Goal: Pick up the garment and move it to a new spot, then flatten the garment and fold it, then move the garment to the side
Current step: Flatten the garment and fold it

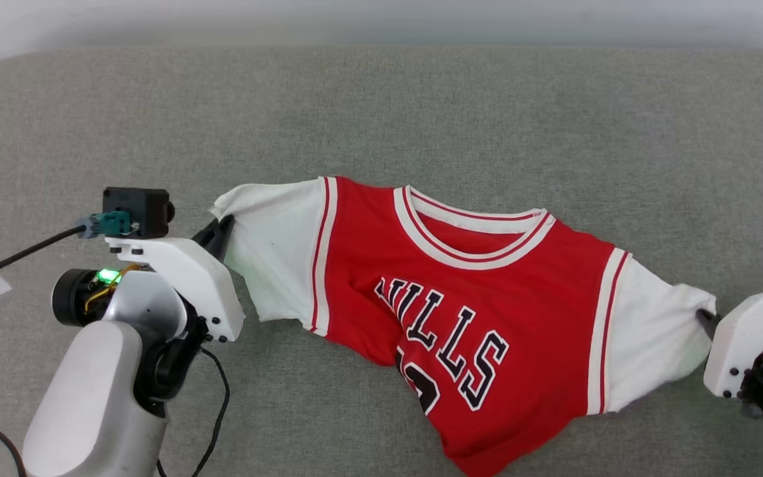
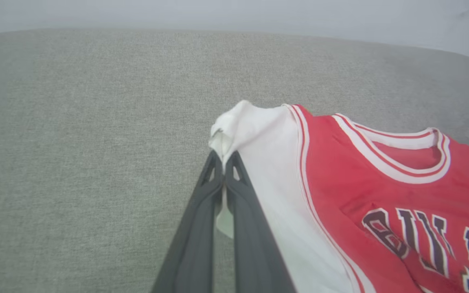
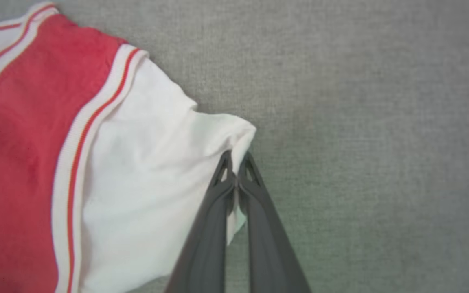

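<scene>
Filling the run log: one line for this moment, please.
left gripper: shut on shirt sleeve | right gripper: shut on other sleeve

My head camera looks from high, forward and down on the surface (image 1: 421, 99). It takes in most of the garment (image 1: 487, 285) between the left gripper (image 1: 224, 225) and the right gripper (image 1: 707, 315). The left wrist camera sits low behind its fingers (image 2: 202, 228) and looks almost flat along them, close to the sleeve (image 2: 259, 134) at the tips, with the collar (image 2: 397, 154) to their right. The right wrist camera looks more steeply down, also close, with red cloth left of its fingers. The head and left wrist views share the collar and lettering (image 2: 421, 240).
</scene>
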You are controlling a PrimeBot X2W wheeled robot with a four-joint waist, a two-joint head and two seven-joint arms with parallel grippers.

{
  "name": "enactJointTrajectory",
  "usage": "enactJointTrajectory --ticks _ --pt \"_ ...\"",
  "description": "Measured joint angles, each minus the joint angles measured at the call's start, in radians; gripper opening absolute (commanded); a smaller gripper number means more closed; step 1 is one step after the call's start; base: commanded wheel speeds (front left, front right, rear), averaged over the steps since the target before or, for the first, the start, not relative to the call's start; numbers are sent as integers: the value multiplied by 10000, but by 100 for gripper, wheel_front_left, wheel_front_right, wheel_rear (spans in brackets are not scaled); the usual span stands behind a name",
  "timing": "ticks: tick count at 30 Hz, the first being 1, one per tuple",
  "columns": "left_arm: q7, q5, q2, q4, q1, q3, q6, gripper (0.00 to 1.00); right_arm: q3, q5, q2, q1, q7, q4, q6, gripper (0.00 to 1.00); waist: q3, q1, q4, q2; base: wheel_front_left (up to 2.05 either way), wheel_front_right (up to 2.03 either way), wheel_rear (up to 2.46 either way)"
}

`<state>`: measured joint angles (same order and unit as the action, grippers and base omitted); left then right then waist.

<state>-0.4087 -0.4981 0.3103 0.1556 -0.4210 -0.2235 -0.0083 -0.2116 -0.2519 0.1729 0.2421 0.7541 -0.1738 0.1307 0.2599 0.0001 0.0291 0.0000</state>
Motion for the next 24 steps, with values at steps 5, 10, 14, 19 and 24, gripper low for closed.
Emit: enactJointTrajectory --ticks 5,10,14,19,24 --pt "391 -178 12 257 21 314 96 0 224 359 245 429 -759 180 6 0 -579 0 -117 0 0 0 0" --pt "871 -213 -52 982 -771 617 355 0 295 654 435 1542 -1519 -288 6 0 -1553 0 -204 0 0 0 0" --pt "1239 -92 -77 1703 -1809 656 332 0 428 596 510 2551 -2033 -851 6 0 -1786 -1 -198 0 0 0 0" --pt "1858 176 -71 2642 -3513 612 173 0 717 510 736 4200 -2761 -1628 6 0 -1483 0 -199 0 0 0 0" --pt "2554 430 -61 3728 -5629 560 -19 0 941 399 930 6100 -3494 -2351 6 0 -871 0 -235 0 0 0 0"
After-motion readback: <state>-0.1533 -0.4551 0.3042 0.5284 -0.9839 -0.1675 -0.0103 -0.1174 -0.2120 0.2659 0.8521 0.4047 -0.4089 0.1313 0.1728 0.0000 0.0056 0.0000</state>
